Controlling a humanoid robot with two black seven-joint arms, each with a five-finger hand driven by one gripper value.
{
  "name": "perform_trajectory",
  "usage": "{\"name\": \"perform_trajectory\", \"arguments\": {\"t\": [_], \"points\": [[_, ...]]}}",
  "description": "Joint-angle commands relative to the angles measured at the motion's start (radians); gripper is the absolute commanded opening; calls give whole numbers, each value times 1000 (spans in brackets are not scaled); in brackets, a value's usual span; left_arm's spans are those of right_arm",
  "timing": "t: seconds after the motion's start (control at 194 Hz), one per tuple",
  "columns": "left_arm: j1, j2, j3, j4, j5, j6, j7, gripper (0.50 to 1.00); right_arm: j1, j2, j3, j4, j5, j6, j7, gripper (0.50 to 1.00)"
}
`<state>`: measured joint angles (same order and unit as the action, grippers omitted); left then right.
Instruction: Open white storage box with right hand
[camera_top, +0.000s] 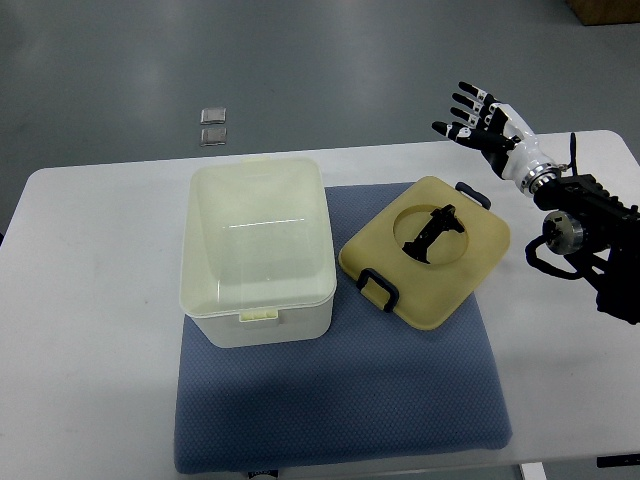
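Note:
A white translucent storage box (258, 250) stands open on the blue mat (340, 400), left of centre, and looks empty inside. Its cream lid (426, 250) lies flat on the mat to the right of the box, with a black handle in a round recess and black clips at two edges. My right hand (478, 118) hangs in the air above the table's far right part, beyond the lid and not touching it. Its fingers are spread and hold nothing. The right forearm runs off the right edge. The left arm does not show.
The white table (90, 300) carries the mat. Two small clear squares (213, 126) lie on the grey floor beyond the table's far edge. A brown box corner (605, 10) shows at the top right.

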<state>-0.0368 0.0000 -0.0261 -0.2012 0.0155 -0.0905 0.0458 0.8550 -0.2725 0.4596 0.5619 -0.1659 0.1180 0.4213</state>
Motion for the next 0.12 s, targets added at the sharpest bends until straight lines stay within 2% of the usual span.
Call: {"name": "perform_trajectory", "arguments": {"t": [0.0,0.118], "points": [[0,0,2,0,-2,0,0,1000,-10,-4,10,1,-1,2,1,921],[0,0,2,2,-2,0,-1,1000,-10,-13,11,1,-1,2,7,924]]}}
